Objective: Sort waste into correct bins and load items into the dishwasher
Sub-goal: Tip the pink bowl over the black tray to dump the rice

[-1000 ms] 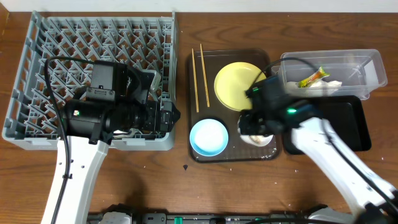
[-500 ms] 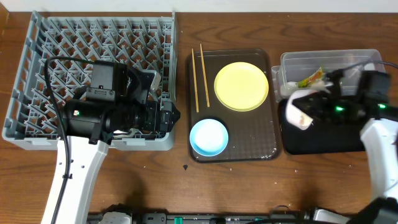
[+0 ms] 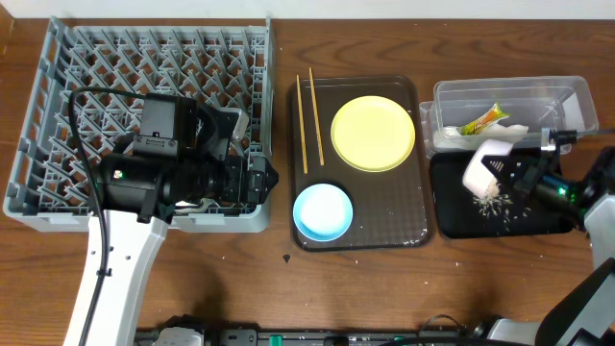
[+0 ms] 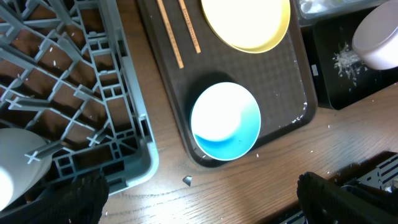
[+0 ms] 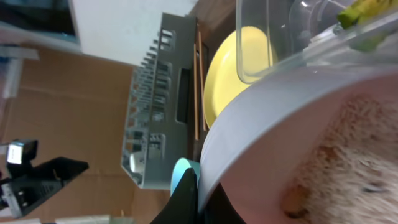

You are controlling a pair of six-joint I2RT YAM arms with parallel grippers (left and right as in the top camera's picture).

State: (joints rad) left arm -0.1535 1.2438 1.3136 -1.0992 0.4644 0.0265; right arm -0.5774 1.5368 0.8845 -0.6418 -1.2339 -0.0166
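My right gripper (image 3: 516, 179) is shut on the rim of the white bowl (image 3: 483, 167), held tilted over the black tray (image 3: 538, 223). Rice scraps (image 3: 493, 203) lie scattered on the tray below it. In the right wrist view the fingers (image 5: 186, 199) pinch the bowl (image 5: 298, 118), with scraps (image 5: 354, 155) still stuck inside. The clear tub (image 3: 569, 98) holds the wrapper (image 3: 483, 119) and napkin (image 3: 507, 132). The yellow plate (image 3: 373, 133), blue bowl (image 3: 322, 211) and chopsticks (image 3: 307, 117) sit on the brown tray (image 3: 408, 229). My left gripper (image 3: 265, 181) is open and empty at the dish rack's (image 3: 58, 115) front right corner.
In the left wrist view a white rounded item (image 4: 9, 177) sits in the rack (image 4: 93, 93), beside the blue bowl (image 4: 225, 121). A small dark scrap (image 3: 286, 258) lies on the wooden table in front of the brown tray.
My right gripper has carried the white bowl from the brown tray rightwards over the black tray and tipped it; rice scraps now lie on the black tray. The left arm has not moved.
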